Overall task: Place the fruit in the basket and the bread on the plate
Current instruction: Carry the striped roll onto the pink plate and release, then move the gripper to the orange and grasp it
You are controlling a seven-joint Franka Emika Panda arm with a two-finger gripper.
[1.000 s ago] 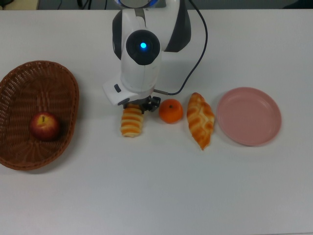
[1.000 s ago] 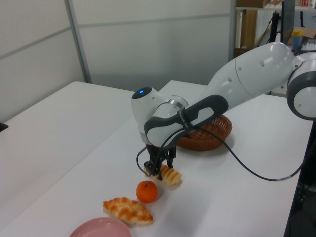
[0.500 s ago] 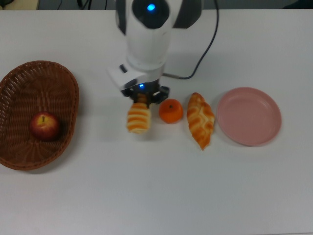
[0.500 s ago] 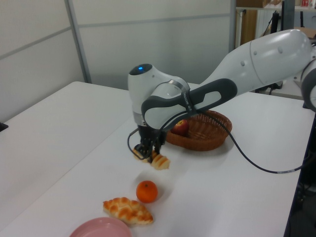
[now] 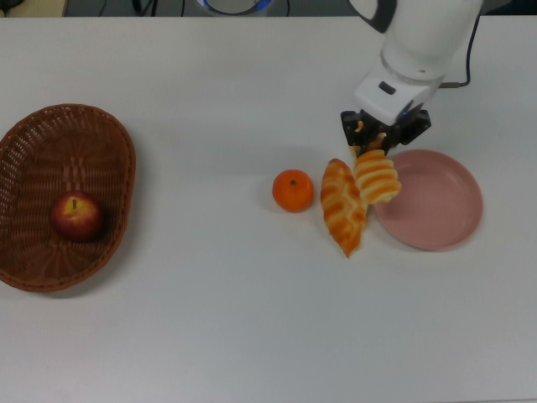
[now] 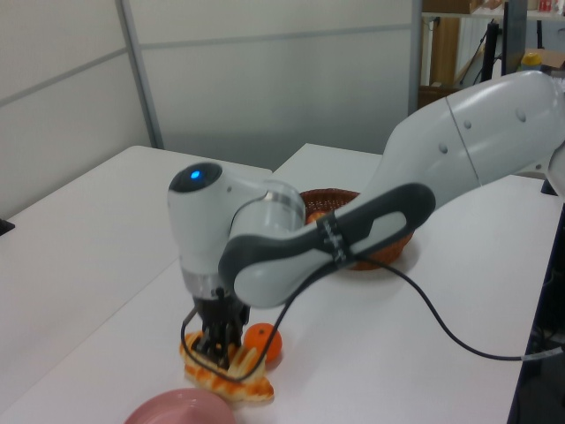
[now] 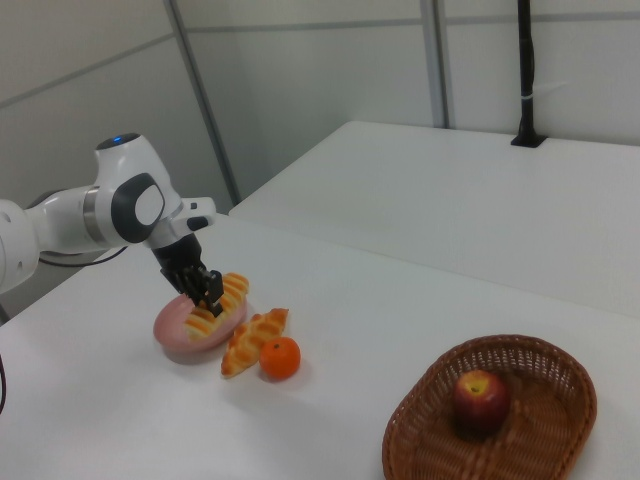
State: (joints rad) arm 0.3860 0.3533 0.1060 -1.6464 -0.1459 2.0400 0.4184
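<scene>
**Ribbed roll carried to the plate's edge**

The end effector (image 5: 375, 144) grips the ribbed roll (image 5: 376, 176) around its middle. The roll hangs over the pink plate (image 5: 436, 210) rim, beside the braided pastry (image 5: 342, 206); the plate's centre lies toward the top view's right.

Ribbed roll (image 5: 377, 177) aloft over plate (image 5: 436, 206)

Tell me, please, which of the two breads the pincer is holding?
The ribbed roll, lifted over the plate's edge in the pincer. The longer braided pastry lies free on the table beside the orange.
</scene>
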